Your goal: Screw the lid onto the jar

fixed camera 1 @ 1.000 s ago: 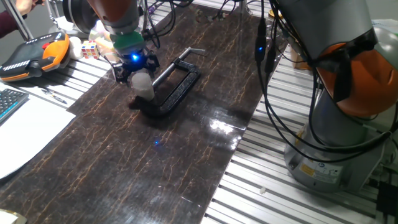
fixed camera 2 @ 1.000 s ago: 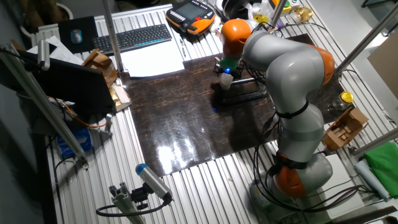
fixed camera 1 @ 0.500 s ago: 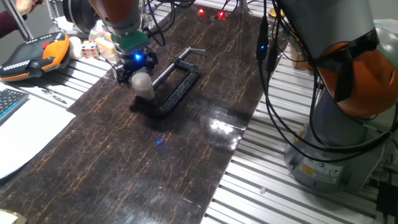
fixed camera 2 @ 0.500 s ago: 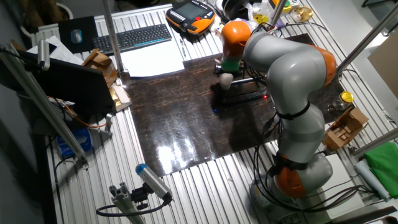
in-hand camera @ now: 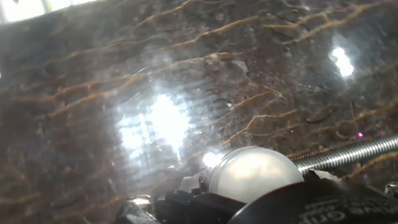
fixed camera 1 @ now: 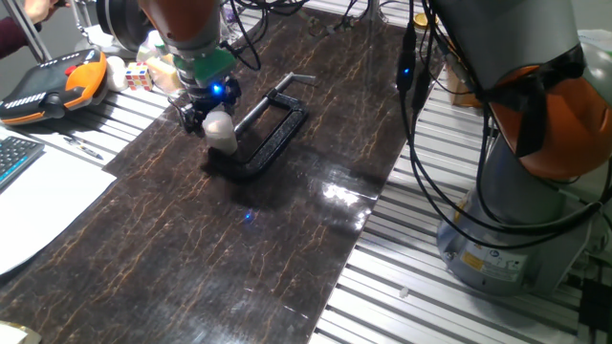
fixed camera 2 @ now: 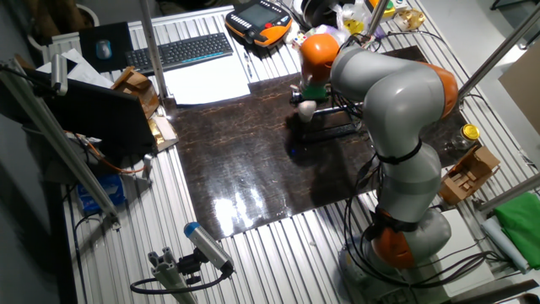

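My gripper point(fixed camera 1: 211, 112) hangs over the dark mat and is open at a small whitish, shiny jar point(fixed camera 1: 222, 132) beside a black C-clamp point(fixed camera 1: 273, 129). In the other fixed view the jar point(fixed camera 2: 305, 107) shows under the orange wrist, at the left end of the clamp point(fixed camera 2: 333, 128). In the hand view the jar point(in-hand camera: 250, 172) is a round whitish dome at the bottom edge, with the clamp's threaded screw point(in-hand camera: 348, 154) to its right. I cannot tell the lid apart from the jar.
The dark marbled mat point(fixed camera 1: 287, 229) lies on a slatted metal table. An orange-black teach pendant point(fixed camera 1: 48, 86), a small cube point(fixed camera 1: 137, 76) and white paper point(fixed camera 1: 38, 205) lie to the left. A keyboard point(fixed camera 2: 177, 52) is at the back. A yellow-lidded jar point(fixed camera 2: 470, 133) stands far right.
The gripper has turned a little in place. The clamp has not moved.
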Available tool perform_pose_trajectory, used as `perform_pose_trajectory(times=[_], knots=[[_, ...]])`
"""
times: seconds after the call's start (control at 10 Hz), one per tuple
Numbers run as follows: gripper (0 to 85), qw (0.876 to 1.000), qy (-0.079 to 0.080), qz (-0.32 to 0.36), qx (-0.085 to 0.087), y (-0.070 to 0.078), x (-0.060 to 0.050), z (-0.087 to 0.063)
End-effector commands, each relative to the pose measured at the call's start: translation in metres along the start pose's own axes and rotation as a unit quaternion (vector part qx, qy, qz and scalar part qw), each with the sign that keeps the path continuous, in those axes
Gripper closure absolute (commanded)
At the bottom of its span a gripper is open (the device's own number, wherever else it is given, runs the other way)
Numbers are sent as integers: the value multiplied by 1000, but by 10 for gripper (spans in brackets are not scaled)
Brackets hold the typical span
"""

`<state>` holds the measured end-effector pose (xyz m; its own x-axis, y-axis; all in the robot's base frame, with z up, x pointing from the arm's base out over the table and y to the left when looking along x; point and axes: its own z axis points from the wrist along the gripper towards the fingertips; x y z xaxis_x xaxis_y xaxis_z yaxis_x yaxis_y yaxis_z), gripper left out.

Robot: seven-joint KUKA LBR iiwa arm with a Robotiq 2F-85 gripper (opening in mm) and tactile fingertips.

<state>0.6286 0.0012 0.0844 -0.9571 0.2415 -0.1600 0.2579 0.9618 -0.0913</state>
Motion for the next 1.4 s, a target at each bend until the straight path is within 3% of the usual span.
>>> perform_pose_trajectory(times=[0.0,0.2,0.5,1.3], knots=[[0,946,-25,-319,-51,0,0,1],[0,939,-17,-339,-55,0,0,0],[27,938,6,-341,-63,0,1,0],[77,937,20,-343,-60,0,1,1]])
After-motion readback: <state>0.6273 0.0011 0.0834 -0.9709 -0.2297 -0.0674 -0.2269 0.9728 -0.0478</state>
